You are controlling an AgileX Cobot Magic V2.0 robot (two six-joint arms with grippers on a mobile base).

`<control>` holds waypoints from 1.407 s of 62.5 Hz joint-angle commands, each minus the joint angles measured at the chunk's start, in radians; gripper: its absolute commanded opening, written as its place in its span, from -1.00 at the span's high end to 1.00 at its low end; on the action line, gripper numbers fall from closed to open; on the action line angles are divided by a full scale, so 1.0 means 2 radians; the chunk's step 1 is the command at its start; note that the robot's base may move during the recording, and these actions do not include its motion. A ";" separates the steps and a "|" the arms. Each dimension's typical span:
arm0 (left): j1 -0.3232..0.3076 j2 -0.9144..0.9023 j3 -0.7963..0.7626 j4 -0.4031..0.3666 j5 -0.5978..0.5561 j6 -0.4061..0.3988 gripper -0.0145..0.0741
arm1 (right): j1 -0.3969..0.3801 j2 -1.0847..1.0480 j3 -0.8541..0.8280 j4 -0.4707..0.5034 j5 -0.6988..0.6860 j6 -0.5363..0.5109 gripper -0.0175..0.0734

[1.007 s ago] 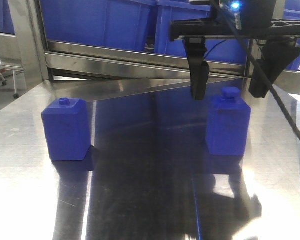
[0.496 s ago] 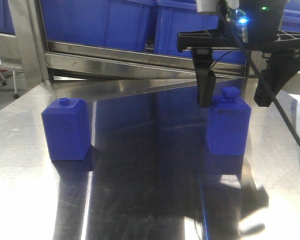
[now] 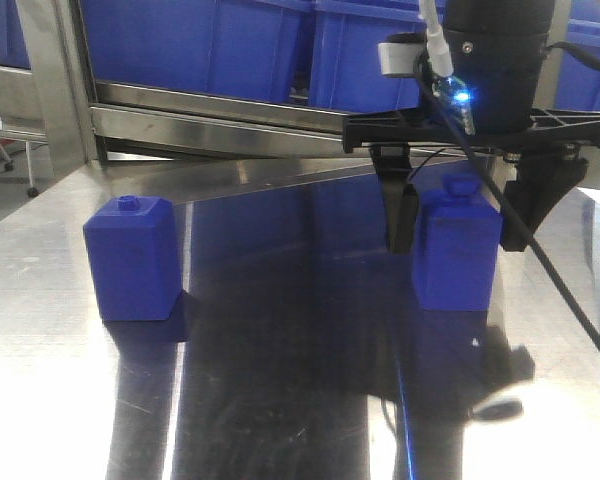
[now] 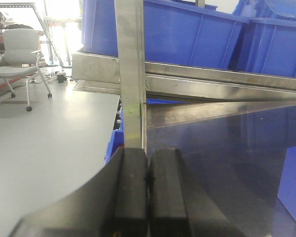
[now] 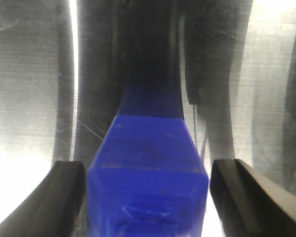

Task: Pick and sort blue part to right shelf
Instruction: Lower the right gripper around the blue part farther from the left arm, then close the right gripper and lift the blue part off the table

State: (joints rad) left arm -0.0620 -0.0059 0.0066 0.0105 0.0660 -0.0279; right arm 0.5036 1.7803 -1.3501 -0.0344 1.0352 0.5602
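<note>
When viewed from the front, found the blue part (image 3: 457, 250) standing upright on the steel table (image 3: 280, 400), right of centre, wide cap on top. Set well apart from the squatter blue block (image 3: 132, 260) at the left, also upright.

Logged the right gripper (image 3: 458, 243) pointing straight down over the part, wrist vertical, jaws spread wide. One black finger (image 3: 401, 215) down along the part's left flank, the other along its right, tips at about the middle of its height and clear of the table. Blue lamp lit on the wrist housing; black cable (image 3: 570, 300) trailing down to the right.

From the right wrist view, saw the blue part (image 5: 148, 168) centred between the fingers (image 5: 64, 197) of the right gripper (image 5: 148, 197), each just beside a side face. Could not tell touch from a hairline gap; nothing lifted.

From the left wrist view, noted the left gripper (image 4: 148, 197) with pads pressed together, holding nothing, held level and aimed at an upright steel post (image 4: 130, 74). Beyond it, blue bins (image 4: 187, 29) on a shelf rail and an office chair (image 4: 15, 54) on the floor.
</note>
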 commanded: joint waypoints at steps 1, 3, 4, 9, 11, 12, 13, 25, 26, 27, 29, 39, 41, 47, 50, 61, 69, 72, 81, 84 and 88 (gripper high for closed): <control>-0.002 -0.010 0.012 -0.005 -0.040 -0.002 0.37 | -0.003 -0.024 -0.011 -0.002 -0.008 -0.003 -0.70; -0.002 -0.010 0.012 -0.005 -0.040 -0.002 0.37 | -0.003 -0.024 -0.011 -0.002 -0.008 -0.003 -0.70; -0.002 -0.010 0.012 -0.005 -0.040 -0.002 0.37 | -0.003 -0.024 -0.011 -0.002 -0.008 -0.003 -0.70; -0.002 -0.010 0.012 -0.005 -0.040 -0.002 0.37 | -0.003 -0.024 -0.011 -0.002 -0.008 -0.003 -0.70; -0.002 -0.010 0.012 -0.005 -0.040 -0.002 0.37 | -0.003 -0.024 -0.011 -0.002 -0.008 -0.003 -0.70; -0.002 -0.010 0.012 -0.005 -0.040 -0.002 0.37 | -0.003 -0.024 -0.011 -0.001 -0.008 -0.003 -0.70; -0.002 -0.010 0.012 -0.005 -0.040 -0.002 0.37 | -0.003 -0.024 -0.011 -0.001 -0.008 -0.003 -0.70; -0.002 -0.010 0.012 -0.005 -0.040 -0.002 0.37 | -0.003 -0.024 -0.011 0.006 -0.004 -0.003 -0.70; -0.002 -0.010 0.012 -0.005 -0.040 -0.002 0.37 | -0.003 -0.024 -0.011 0.006 -0.004 -0.003 -0.70; -0.002 -0.010 0.012 -0.005 -0.040 -0.002 0.37 | -0.003 -0.024 -0.011 0.006 -0.004 -0.003 -0.70; -0.002 -0.010 0.012 -0.005 -0.040 -0.002 0.37 | -0.003 -0.024 -0.011 0.006 -0.004 -0.003 -0.70; -0.002 -0.010 0.012 -0.005 -0.040 -0.002 0.37 | -0.003 -0.024 -0.011 0.006 -0.006 -0.003 -0.49; -0.002 -0.010 0.012 -0.005 -0.040 -0.002 0.37 | -0.003 -0.024 -0.011 0.006 -0.006 -0.003 -0.43; -0.002 -0.010 0.012 -0.005 -0.040 -0.002 0.37 | -0.003 -0.024 -0.011 0.006 -0.006 -0.003 -0.32; -0.002 -0.010 0.012 -0.005 -0.040 -0.002 0.37 | -0.003 -0.024 -0.011 0.006 -0.005 -0.003 -0.33; -0.002 -0.010 0.012 -0.005 -0.040 -0.002 0.37 | -0.003 -0.034 -0.011 -0.002 -0.003 -0.003 -0.33; -0.002 -0.010 0.012 -0.005 -0.040 -0.002 0.37 | -0.003 -0.060 -0.008 -0.019 -0.006 -0.010 -0.33; -0.002 -0.010 0.012 -0.005 -0.040 -0.002 0.37 | -0.004 -0.079 0.002 -0.022 -0.017 -0.023 -0.33; -0.002 -0.010 0.012 -0.005 -0.040 -0.002 0.37 | -0.016 -0.146 0.056 -0.017 -0.085 -0.096 -0.33; -0.002 -0.010 0.012 -0.005 -0.040 -0.002 0.37 | -0.025 -0.170 0.079 -0.014 -0.116 -0.125 -0.33; -0.002 -0.010 0.012 -0.005 -0.040 -0.002 0.37 | -0.040 -0.212 0.121 -0.006 -0.159 -0.162 -0.33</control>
State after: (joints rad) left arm -0.0620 -0.0059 0.0066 0.0105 0.0660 -0.0279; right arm 0.4607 1.4880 -1.1601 -0.0474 0.8517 0.3403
